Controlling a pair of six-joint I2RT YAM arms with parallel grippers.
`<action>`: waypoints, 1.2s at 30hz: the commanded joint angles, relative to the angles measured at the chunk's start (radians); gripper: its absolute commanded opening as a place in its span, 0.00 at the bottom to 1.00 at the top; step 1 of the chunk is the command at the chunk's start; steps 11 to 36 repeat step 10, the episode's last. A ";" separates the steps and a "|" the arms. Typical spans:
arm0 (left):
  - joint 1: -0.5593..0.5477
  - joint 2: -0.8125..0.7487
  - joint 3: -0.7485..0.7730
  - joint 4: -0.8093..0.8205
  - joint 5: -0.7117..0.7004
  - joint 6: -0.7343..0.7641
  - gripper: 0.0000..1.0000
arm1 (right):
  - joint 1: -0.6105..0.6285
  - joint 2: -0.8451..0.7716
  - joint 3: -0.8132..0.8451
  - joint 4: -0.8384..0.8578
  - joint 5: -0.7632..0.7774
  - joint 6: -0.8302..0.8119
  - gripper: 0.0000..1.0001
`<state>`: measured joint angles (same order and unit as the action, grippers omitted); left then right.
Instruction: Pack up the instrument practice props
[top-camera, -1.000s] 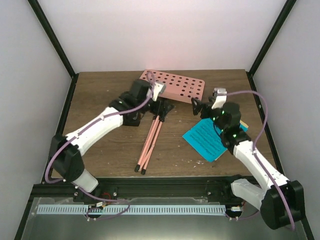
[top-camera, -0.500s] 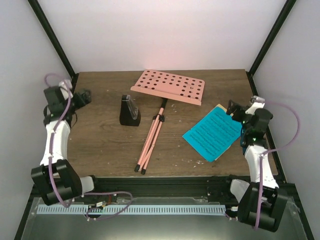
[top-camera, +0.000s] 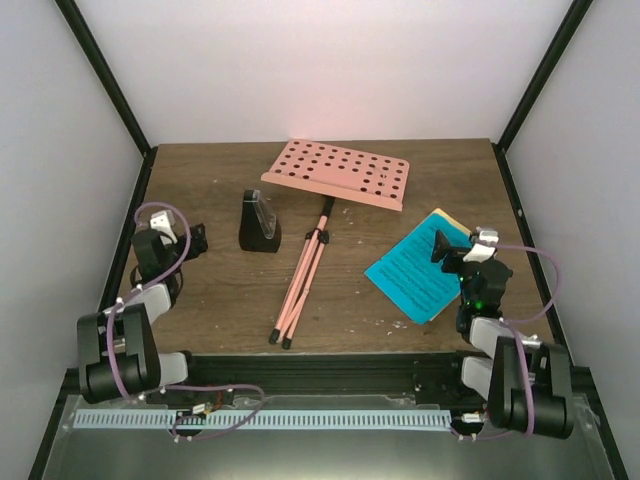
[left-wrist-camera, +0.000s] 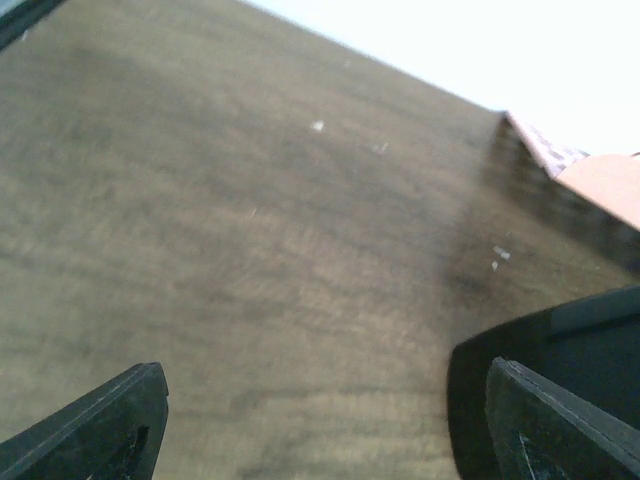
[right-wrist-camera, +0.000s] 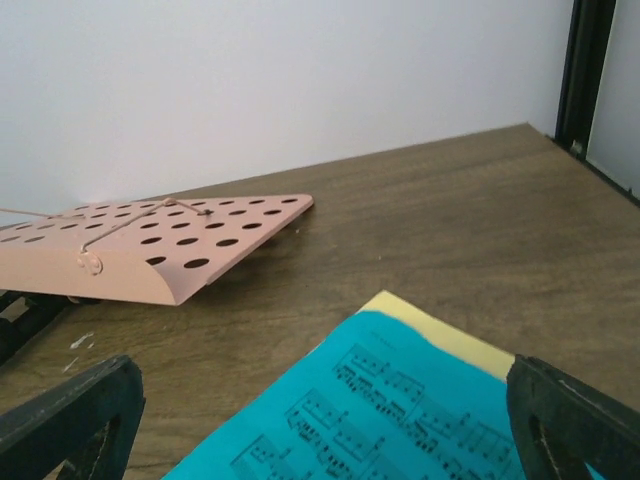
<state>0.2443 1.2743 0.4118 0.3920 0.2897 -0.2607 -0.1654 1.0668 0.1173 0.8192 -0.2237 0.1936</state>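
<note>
- The left arm (top-camera: 150, 255) is sitting folded at the left edge of the desk (top-camera: 220, 300), with the left jaws pointing toward the middle.
- The left jaws are gaping wide and gripping nothing; in the left wrist view the left fingertips (left-wrist-camera: 100, 430) are hanging far apart, with bare desk between them.
- The metronome (top-camera: 260, 222) is standing upright on the desk, right of the left jaws and apart from them, and it is showing as a dark shape beside the right-hand fingertip in that wrist view.
- The stand (top-camera: 340, 172) is lying down in the middle of the desk, its perforated plate toward the far wall.
- Its thin legs are folded together and pointing toward the near edge.
- The metronome is sitting near the stand's legs on their left, not touching them.
- The right arm (top-camera: 480, 285) is sitting folded at the right edge, with the right jaws hanging over the far right part of the blue sheet (top-camera: 420, 268).
- The right jaws are also spread wide and holding nothing; the right fingertips (right-wrist-camera: 70, 420) are framing the printed sheet below them.
- The blue sheet is lying flat, right of the legs and well apart from them.
- The yellow page (right-wrist-camera: 450, 335) is lying under it, peeking out along its far edge.
</note>
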 joint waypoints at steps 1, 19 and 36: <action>-0.023 0.074 -0.020 0.354 0.007 0.089 0.89 | 0.012 0.123 -0.007 0.320 -0.010 -0.101 1.00; -0.030 0.178 0.014 0.444 0.011 0.115 0.89 | 0.012 0.345 0.023 0.512 -0.042 -0.112 1.00; -0.030 0.178 0.014 0.444 0.011 0.115 0.89 | 0.012 0.345 0.023 0.512 -0.042 -0.112 1.00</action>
